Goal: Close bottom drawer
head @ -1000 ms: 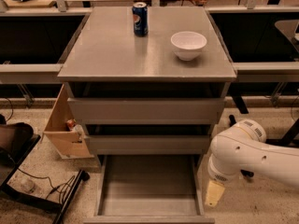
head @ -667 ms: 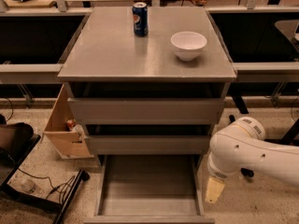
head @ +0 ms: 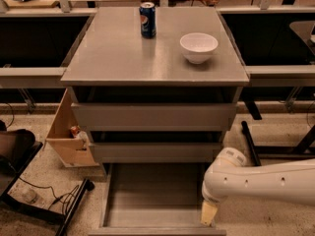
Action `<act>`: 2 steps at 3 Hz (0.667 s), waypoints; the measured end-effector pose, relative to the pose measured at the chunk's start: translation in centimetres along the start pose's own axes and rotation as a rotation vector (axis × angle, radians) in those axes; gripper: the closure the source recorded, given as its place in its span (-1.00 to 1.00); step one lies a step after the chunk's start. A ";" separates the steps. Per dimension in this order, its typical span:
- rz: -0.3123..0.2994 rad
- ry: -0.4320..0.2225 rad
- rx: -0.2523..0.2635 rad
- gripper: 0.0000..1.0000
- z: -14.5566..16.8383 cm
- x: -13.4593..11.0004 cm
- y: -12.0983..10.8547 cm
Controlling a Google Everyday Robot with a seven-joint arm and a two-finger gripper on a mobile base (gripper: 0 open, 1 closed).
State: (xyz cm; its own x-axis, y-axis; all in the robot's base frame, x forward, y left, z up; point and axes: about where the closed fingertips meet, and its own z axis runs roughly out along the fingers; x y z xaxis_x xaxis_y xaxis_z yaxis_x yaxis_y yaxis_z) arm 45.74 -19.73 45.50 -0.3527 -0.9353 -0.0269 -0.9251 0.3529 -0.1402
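Observation:
The bottom drawer [head: 152,195] of the grey cabinet stands pulled far out toward me, its shallow plain grey tray showing empty. Its front edge lies along the bottom of the view. My white arm [head: 266,181] reaches in from the right. My gripper [head: 208,213] hangs down at the drawer's right front corner, just inside or on its right side wall; only a pale tan finger end shows. The two drawers above are shut or nearly shut.
A blue soda can [head: 147,19] and a white bowl [head: 198,46] stand on the cabinet top [head: 123,58]. An open cardboard box [head: 69,136] sits on the floor at the left. Black cables and a dark stand lie at bottom left. Table legs stand at the right.
My arm and gripper have shifted slightly down and toward the drawer's front right corner. The drawer stands as far out as before.

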 end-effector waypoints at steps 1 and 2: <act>0.001 -0.031 -0.038 -1.00 6.6 0.4 2.7; -0.005 -0.076 -0.082 -1.00 13.7 1.6 7.1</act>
State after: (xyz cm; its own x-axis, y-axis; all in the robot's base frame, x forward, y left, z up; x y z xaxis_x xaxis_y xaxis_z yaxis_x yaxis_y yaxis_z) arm 40.55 -19.09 30.92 -0.3393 -0.9351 -0.1023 -0.9363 0.3461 -0.0587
